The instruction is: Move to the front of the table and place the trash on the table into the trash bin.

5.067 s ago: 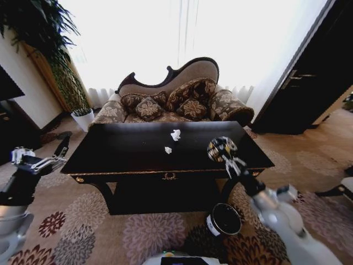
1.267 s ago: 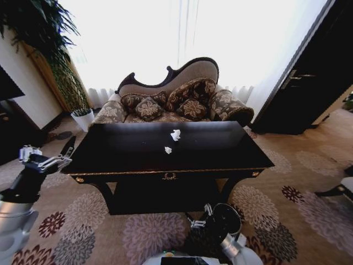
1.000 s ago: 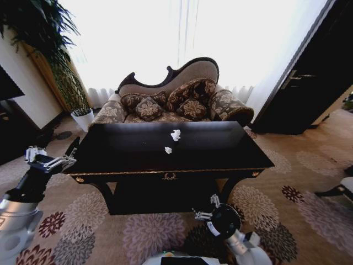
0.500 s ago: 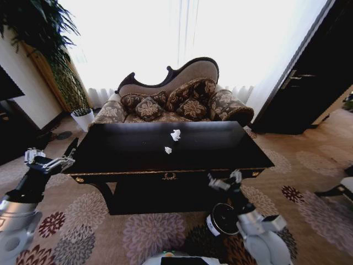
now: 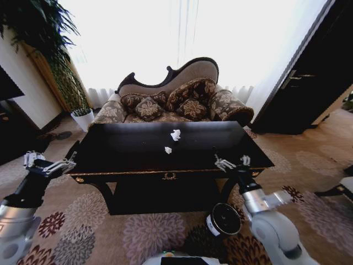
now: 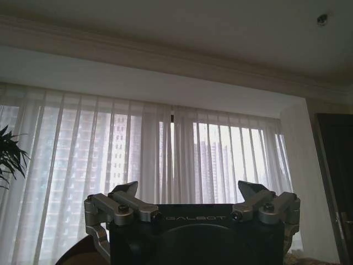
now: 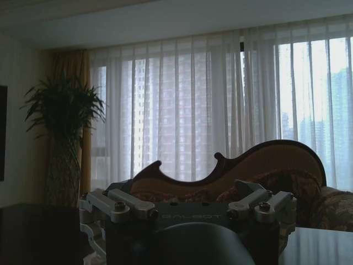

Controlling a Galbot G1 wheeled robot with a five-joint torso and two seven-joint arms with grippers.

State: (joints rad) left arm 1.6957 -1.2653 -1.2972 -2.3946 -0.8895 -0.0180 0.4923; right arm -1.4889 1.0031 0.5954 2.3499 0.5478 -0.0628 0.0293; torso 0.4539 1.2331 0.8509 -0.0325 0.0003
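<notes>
Curtained windows back a sofa (image 5: 176, 96) and black table (image 5: 127, 152) bearing two paper balls (image 5: 175, 134); the bin (image 5: 223, 219) stands below. Right gripper (image 5: 231, 162) hovers near the table's front right edge, left gripper (image 5: 47, 164) beside its left end. Both wrist views show fingers apart.

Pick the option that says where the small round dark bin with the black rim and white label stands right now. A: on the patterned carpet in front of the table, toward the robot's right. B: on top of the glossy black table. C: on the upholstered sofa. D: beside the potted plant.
A: the small round dark bin sits on the patterned carpet below the front edge of the glossy black table, right of centre.
</notes>
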